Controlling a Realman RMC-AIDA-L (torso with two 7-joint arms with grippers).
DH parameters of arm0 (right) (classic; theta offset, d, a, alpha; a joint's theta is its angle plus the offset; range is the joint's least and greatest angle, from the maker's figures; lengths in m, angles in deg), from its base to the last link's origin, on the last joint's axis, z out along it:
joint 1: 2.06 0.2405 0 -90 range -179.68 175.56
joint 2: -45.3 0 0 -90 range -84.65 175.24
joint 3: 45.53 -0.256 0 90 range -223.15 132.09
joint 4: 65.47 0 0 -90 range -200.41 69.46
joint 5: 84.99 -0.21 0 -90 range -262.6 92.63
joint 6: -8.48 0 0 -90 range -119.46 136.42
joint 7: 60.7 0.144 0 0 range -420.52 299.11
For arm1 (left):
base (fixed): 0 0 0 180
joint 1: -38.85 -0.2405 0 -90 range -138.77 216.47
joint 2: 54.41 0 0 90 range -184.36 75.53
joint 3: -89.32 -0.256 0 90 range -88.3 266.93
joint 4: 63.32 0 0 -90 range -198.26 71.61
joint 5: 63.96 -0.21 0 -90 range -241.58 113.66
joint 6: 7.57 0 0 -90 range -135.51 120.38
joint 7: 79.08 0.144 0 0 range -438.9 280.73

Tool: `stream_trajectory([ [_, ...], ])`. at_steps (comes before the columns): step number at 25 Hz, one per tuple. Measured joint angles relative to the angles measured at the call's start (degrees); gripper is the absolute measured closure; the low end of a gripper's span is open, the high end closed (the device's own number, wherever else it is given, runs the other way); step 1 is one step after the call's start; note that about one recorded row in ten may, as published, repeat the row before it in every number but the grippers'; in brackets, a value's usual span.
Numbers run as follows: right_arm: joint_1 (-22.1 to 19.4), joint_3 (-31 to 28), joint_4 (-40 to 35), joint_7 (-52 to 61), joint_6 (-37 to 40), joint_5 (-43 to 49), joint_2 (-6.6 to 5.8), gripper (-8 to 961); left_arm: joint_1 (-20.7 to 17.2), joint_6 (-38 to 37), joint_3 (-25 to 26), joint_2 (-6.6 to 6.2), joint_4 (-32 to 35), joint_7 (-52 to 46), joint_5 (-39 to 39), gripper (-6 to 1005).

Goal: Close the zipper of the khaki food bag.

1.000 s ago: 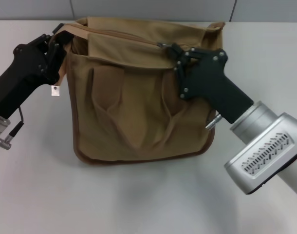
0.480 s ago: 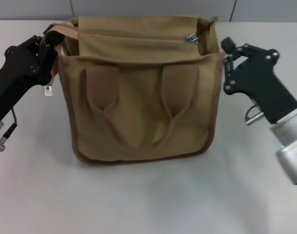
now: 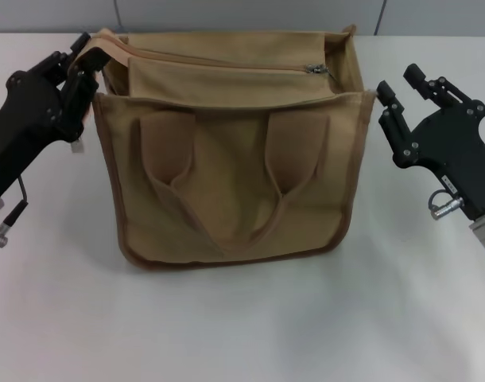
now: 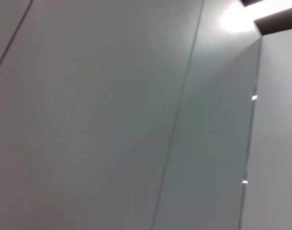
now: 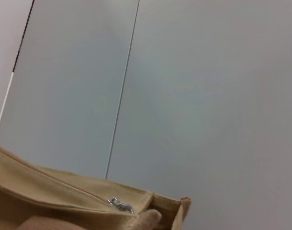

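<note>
The khaki food bag point(image 3: 226, 191) stands upright in the middle of the table in the head view. Its zipper point(image 3: 219, 64) runs along the top, with the silver pull point(image 3: 316, 69) near the right end. My left gripper point(image 3: 82, 68) is shut on the bag's top left corner. My right gripper point(image 3: 403, 87) is open and empty, just right of the bag's top right corner and apart from it. The right wrist view shows the bag's top edge point(image 5: 50, 196) and the pull point(image 5: 119, 205). The left wrist view shows only a wall.
A small white tag point(image 3: 77, 146) hangs by the bag's left side under my left gripper. The white table point(image 3: 242, 318) spreads in front of the bag. A grey panelled wall point(image 3: 250, 14) stands behind it.
My right gripper drew the pull to the right end of the zipper, let go and moved away to the right. The bag straightened upright. My left gripper kept its hold.
</note>
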Motion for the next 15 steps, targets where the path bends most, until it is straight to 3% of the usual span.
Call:
stream_trajectory([
  [4, -0.3, 0.6, 0.0, 0.1, 2.3, 0.4, 0.14, 554, -0.2, -3.6, -1.7, -0.07, 4.5, -1.7, -0.1, 943],
  [12, -0.2, 2.5, 0.1, 3.1, 3.9, 0.6, -0.08, 415, -5.1, -9.4, -4.5, -0.71, 23.0, -12.0, 1.2, 653],
  [15, 0.1, 4.0, 0.0, 5.9, 4.4, 0.6, -0.27, 414, -5.8, -9.5, -5.9, -0.84, 24.2, -12.6, 1.1, 537],
])
